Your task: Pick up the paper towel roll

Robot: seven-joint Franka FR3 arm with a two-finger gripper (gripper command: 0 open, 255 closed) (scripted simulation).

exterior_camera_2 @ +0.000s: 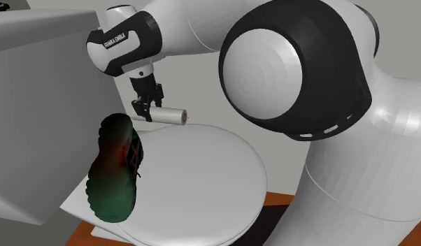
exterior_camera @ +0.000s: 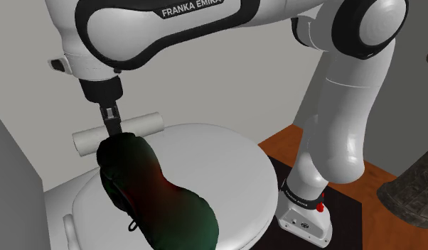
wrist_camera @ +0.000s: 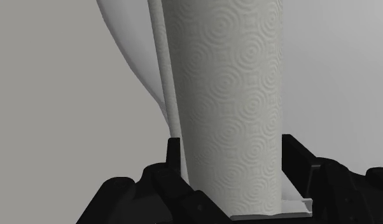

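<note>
Paper towel roll [wrist_camera: 225,108], seemingly in gripper [wrist_camera: 233,145]

The shoulder camera sits beside and a little behind my stand [exterior_camera: 348,202] and looks down over the white toilet lid [exterior_camera: 234,170]. My arm [exterior_camera: 348,106] crosses the top of that picture. The second exterior camera stands close behind one large arm joint [exterior_camera_2: 300,70] and faces along my arm toward the lid. Both views share the lid, the dark shoe [exterior_camera: 156,192] and my end effector [exterior_camera: 111,124]. The wrist camera looks along the end effector, very near the paper towel roll [wrist_camera: 228,108].
</note>
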